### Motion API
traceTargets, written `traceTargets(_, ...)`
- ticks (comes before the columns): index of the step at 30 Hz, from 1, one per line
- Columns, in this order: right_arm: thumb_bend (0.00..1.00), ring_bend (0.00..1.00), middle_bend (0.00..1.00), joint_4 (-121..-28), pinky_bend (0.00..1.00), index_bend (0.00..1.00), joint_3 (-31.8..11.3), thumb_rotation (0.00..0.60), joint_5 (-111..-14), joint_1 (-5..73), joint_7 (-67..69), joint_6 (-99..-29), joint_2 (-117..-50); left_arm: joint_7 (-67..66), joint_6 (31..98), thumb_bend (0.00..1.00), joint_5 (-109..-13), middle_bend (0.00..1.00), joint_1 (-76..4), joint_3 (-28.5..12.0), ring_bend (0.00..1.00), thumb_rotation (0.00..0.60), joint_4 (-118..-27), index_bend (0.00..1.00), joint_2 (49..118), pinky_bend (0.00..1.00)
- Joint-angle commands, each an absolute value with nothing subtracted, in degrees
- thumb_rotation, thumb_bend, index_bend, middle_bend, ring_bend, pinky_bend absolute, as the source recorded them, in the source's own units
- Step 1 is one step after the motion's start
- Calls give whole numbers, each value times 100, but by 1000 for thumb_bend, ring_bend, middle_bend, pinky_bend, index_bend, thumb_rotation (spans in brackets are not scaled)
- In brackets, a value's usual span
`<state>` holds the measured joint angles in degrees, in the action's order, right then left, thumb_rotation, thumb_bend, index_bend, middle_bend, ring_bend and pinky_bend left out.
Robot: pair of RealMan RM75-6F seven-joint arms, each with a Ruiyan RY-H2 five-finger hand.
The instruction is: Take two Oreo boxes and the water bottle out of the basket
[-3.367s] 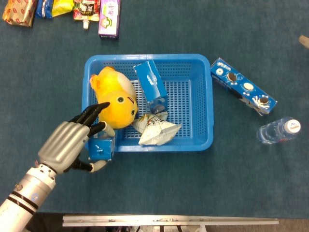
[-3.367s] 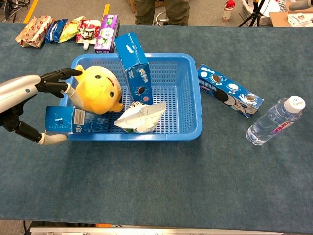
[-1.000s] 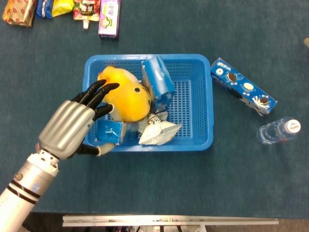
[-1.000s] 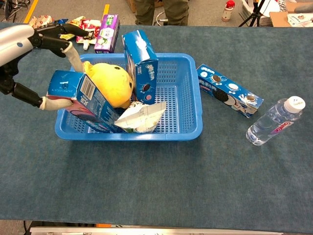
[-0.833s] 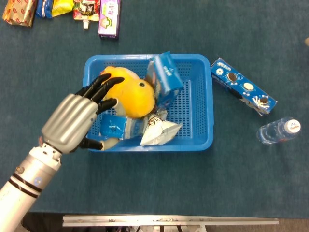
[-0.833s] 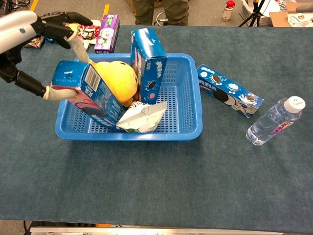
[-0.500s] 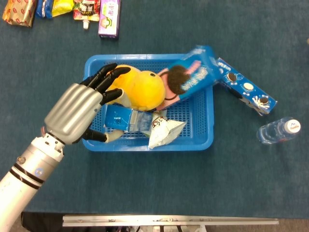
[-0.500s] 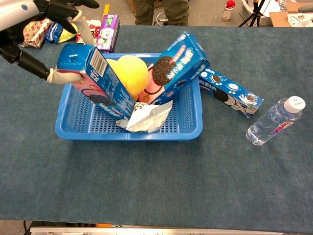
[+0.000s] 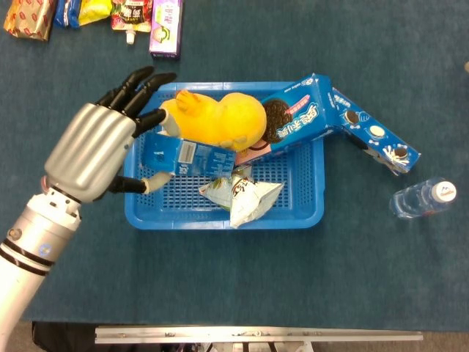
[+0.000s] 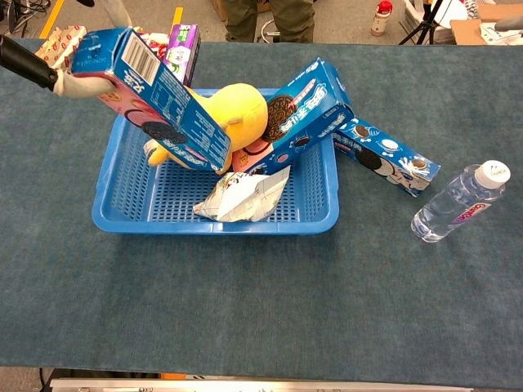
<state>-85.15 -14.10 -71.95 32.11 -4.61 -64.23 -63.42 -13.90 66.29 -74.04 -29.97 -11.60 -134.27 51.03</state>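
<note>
My left hand (image 9: pixel 95 150) grips one end of a blue Oreo box (image 9: pixel 187 158), which hangs tilted above the blue basket (image 9: pixel 220 220), its low end by a yellow plush (image 9: pixel 220 125). In the chest view the held Oreo box (image 10: pixel 147 90) slants from the top left down to the plush (image 10: pixel 237 114); only the hand's fingers (image 10: pixel 78 86) show. A second Oreo box (image 9: pixel 293 121) leans over the basket's right rim. A third Oreo box (image 9: pixel 374 136) and the water bottle (image 9: pixel 423 199) are on the table to the right. My right hand is out of sight.
A crumpled white packet (image 9: pixel 242 196) lies in the basket's front part. Snack packs (image 9: pixel 88 15) and a purple carton (image 9: pixel 165 29) sit at the table's back left. The table's near edge runs along the bottom of the head view.
My left hand has raised the Oreo box up and back from the basket's corner. The plush rolled over, and the second Oreo box tipped from upright onto the right rim.
</note>
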Motion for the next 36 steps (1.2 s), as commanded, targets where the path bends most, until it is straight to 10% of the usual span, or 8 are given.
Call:
traceTargets(1,0,287,271,-8496,401,166,-1404,600,-7195,3209,-451,-6418,-6358,-1446,6678,178,-7348,104,-2988,-1172,39,600,-13395,818,5044,247)
traceTargets(36,0,287,271,-8323,401,166,-1318,600,-7223,3155,-396,-6392,-6570,-1829,7614,178,-7056,108,-2197,-854,39,600,-13057,824,4440,247)
